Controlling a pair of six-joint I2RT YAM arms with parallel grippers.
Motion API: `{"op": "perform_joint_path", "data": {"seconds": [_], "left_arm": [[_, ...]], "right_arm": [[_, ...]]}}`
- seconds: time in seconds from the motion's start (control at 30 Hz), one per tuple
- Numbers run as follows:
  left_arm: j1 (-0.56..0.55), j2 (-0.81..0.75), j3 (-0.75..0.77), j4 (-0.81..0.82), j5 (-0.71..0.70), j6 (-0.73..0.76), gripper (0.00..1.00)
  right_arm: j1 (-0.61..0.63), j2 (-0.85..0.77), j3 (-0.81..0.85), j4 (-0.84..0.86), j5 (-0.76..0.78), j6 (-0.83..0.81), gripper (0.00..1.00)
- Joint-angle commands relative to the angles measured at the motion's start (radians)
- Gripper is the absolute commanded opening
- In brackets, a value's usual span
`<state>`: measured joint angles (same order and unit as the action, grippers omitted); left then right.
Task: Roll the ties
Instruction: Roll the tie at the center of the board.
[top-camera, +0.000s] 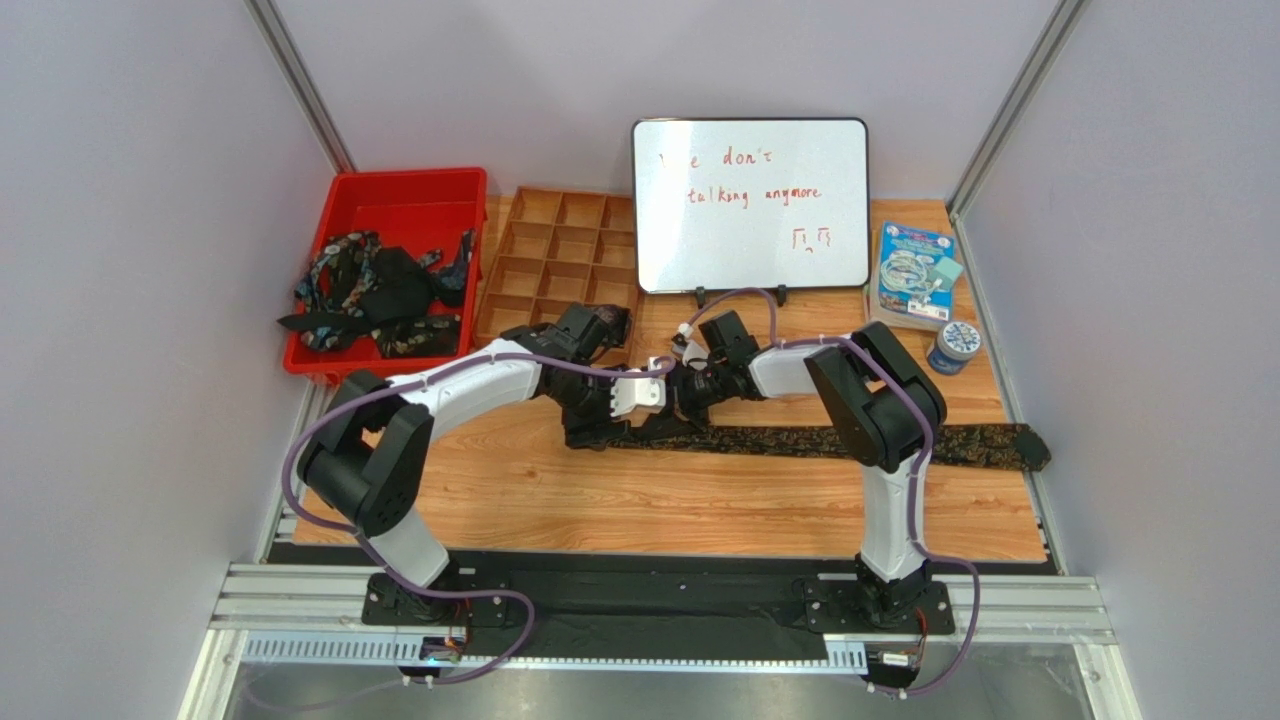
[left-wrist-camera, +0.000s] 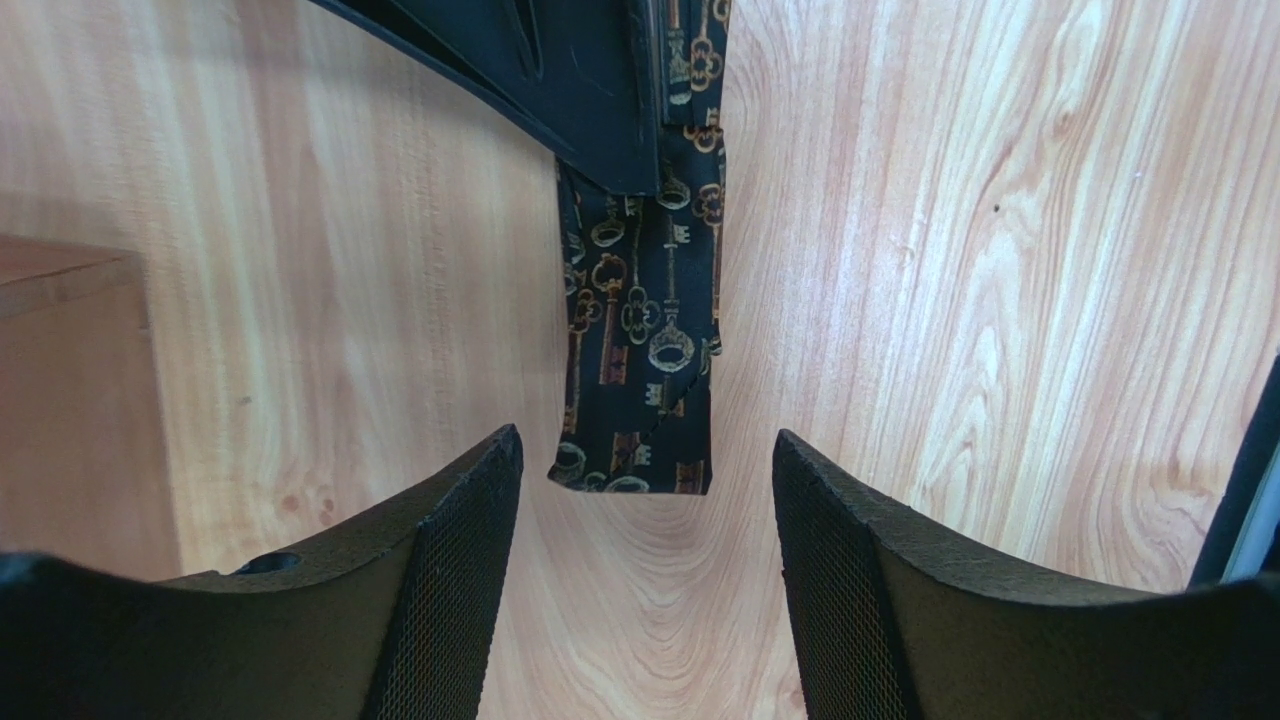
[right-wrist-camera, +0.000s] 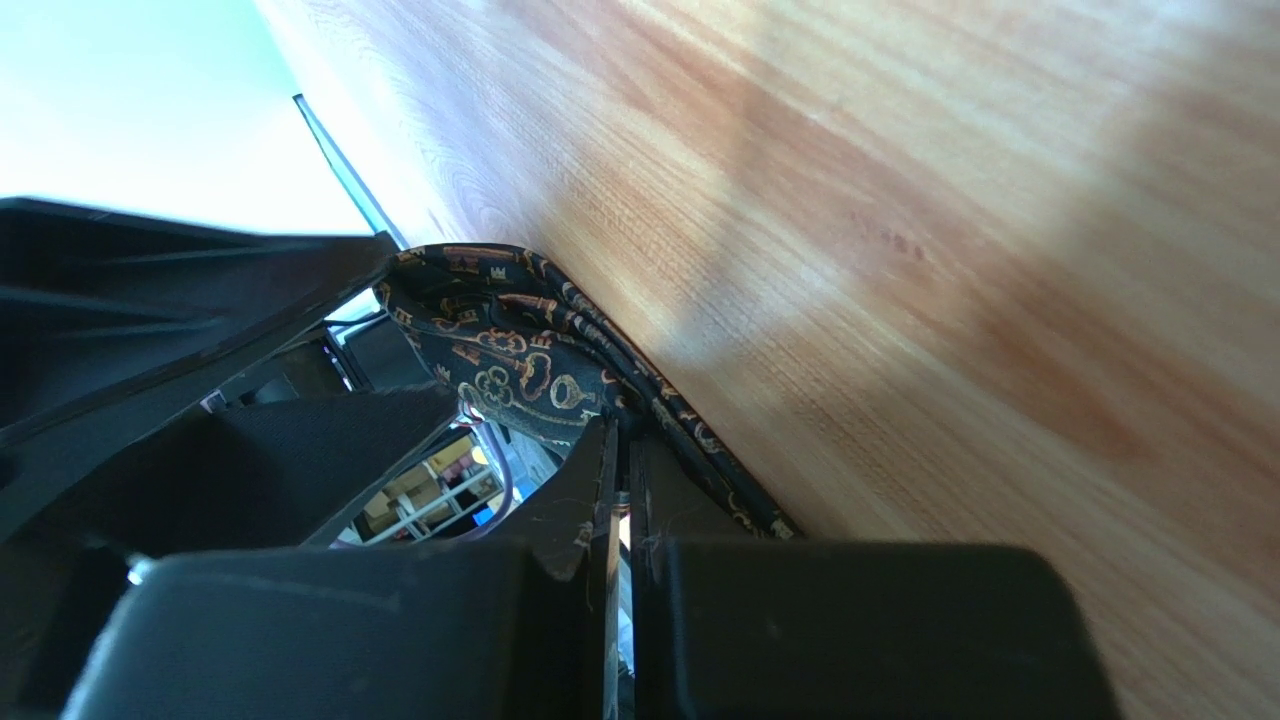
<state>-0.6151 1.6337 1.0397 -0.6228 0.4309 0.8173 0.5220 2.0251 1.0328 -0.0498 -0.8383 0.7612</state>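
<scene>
A long dark tie (top-camera: 842, 440) with a gold key pattern lies flat across the wooden table. Its narrow end (left-wrist-camera: 639, 383) lies just ahead of my left gripper (left-wrist-camera: 646, 438), which is open, fingertips on either side of the tie's tip. In the top view the left gripper (top-camera: 594, 420) is at the tie's left end. My right gripper (top-camera: 676, 408) is a little further along, its jaws shut. In its wrist view the right gripper (right-wrist-camera: 619, 432) pinches the tie (right-wrist-camera: 519, 360), which humps up off the table at the fingertips.
A red bin (top-camera: 398, 180) at the back left holds a heap of more ties (top-camera: 368, 285). Beside it sits a wooden compartment tray (top-camera: 556, 255). A whiteboard (top-camera: 751, 203) stands at the back, with a booklet (top-camera: 917, 273) and a small jar (top-camera: 951, 345) to the right.
</scene>
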Motion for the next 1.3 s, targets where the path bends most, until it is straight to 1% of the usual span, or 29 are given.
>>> {"op": "perform_joint_path", "data": {"seconds": [0.0, 0.1, 0.2, 0.3, 0.43, 0.57, 0.63, 0.8, 0.9, 1.0, 1.1, 1.27], "left_arm": [[-0.009, 0.052, 0.022, -0.006, -0.018, 0.022, 0.67], [-0.009, 0.069, 0.034, -0.005, -0.034, 0.020, 0.60], [-0.011, 0.046, 0.051, -0.002, -0.006, 0.002, 0.44], [-0.023, 0.017, 0.069, -0.002, 0.035, -0.018, 0.38], [-0.054, 0.023, 0.089, -0.008, 0.081, -0.050, 0.37], [-0.093, 0.069, 0.109, -0.008, 0.100, -0.086, 0.38], [-0.109, 0.104, 0.126, -0.021, 0.065, -0.092, 0.37], [-0.114, 0.156, 0.177, -0.040, 0.031, -0.124, 0.38], [-0.118, 0.192, 0.201, -0.034, -0.033, -0.155, 0.38], [-0.121, 0.216, 0.209, -0.028, -0.073, -0.152, 0.38], [-0.126, 0.232, 0.204, -0.028, -0.113, -0.135, 0.38], [-0.126, 0.245, 0.198, -0.048, -0.126, -0.118, 0.38]], "right_arm": [[-0.007, 0.026, 0.012, -0.018, 0.091, -0.042, 0.00], [-0.007, 0.027, 0.010, -0.009, 0.093, -0.043, 0.00], [-0.007, 0.034, 0.015, -0.009, 0.093, -0.040, 0.00], [-0.007, 0.034, 0.018, -0.002, 0.088, -0.031, 0.00], [-0.007, 0.030, 0.026, -0.001, 0.085, -0.026, 0.00], [-0.008, 0.030, 0.027, 0.013, 0.081, -0.011, 0.00], [-0.008, 0.032, 0.026, 0.022, 0.079, 0.003, 0.00], [-0.008, 0.027, 0.024, 0.041, 0.071, 0.029, 0.00], [-0.008, 0.026, 0.019, 0.041, 0.068, 0.030, 0.00], [-0.010, 0.023, 0.016, 0.042, 0.062, 0.029, 0.00], [-0.008, 0.015, 0.018, 0.041, 0.039, 0.039, 0.04], [-0.011, -0.040, 0.033, 0.028, 0.005, 0.052, 0.18]]}}
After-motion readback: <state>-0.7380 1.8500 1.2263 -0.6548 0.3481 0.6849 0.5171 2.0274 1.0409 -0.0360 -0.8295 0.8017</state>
